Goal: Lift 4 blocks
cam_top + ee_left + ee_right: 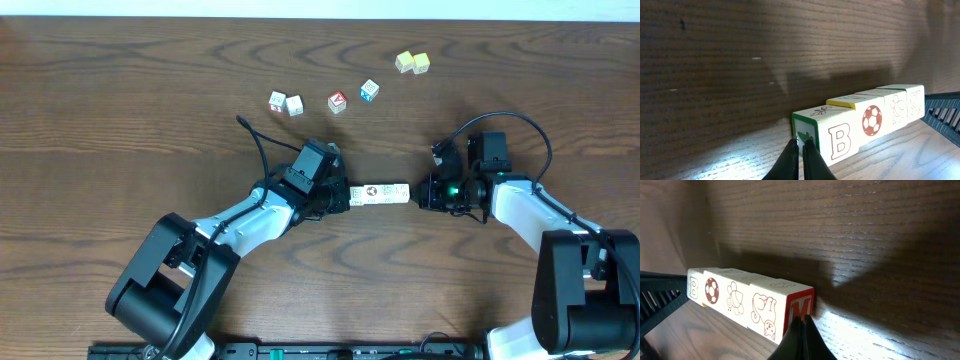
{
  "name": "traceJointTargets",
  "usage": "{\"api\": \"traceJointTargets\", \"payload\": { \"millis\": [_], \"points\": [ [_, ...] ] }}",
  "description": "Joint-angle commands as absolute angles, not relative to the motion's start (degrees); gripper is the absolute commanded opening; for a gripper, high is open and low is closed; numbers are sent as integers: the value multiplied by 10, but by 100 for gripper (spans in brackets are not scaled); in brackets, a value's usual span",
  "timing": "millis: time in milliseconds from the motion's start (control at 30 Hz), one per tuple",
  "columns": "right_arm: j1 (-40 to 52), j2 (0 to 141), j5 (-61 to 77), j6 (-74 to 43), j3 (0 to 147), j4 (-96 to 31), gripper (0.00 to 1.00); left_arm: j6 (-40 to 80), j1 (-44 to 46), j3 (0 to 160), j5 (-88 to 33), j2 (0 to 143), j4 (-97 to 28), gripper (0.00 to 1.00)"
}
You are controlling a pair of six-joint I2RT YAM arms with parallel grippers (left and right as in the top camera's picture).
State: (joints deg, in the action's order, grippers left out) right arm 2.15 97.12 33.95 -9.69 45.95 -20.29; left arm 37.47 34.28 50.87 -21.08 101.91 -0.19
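Left fingers (787, 165) are clenching shut, tips pressing the green-edged end of the blocks (380, 192), four in a row. Right fingers (792, 347) are clenching shut, pressing the red end. Row is sitting mid-table (120, 120) between both arms; lifted or not, cannot tell.

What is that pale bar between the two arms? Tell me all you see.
It is the blocks: four small cream cubes, wood-like, set end to end in a row. Side faces show a B, a ball, a bee; one end is red. The left gripper and right gripper press its ends with shut jaws.
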Motion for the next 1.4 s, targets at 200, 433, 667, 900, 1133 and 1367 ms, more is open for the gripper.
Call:
{"api": "traceJointTargets", "payload": {
  "millis": [200, 433, 667, 900, 1133, 1367],
  "points": [
    [31, 975, 421, -80, 456, -203, 1, 369, 352, 508, -248, 1029, 6, 7],
    [31, 975, 420, -80, 456, -205, 1, 371, 352, 508, -198, 1029, 7, 7],
    [31, 975, 420, -80, 456, -206, 1, 372, 352, 508, -185, 1029, 12, 7],
    [31, 975, 421, -81, 456, -206, 1, 372, 357, 508, -190, 1029, 13, 7],
    [31, 975, 422, -80, 456, -206, 1, 371, 369, 509, -195, 1028, 21, 7],
    [31, 975, 422, -80, 456, -206, 1, 371, 369, 509, -205, 1021, 23, 7]
  ]
}}
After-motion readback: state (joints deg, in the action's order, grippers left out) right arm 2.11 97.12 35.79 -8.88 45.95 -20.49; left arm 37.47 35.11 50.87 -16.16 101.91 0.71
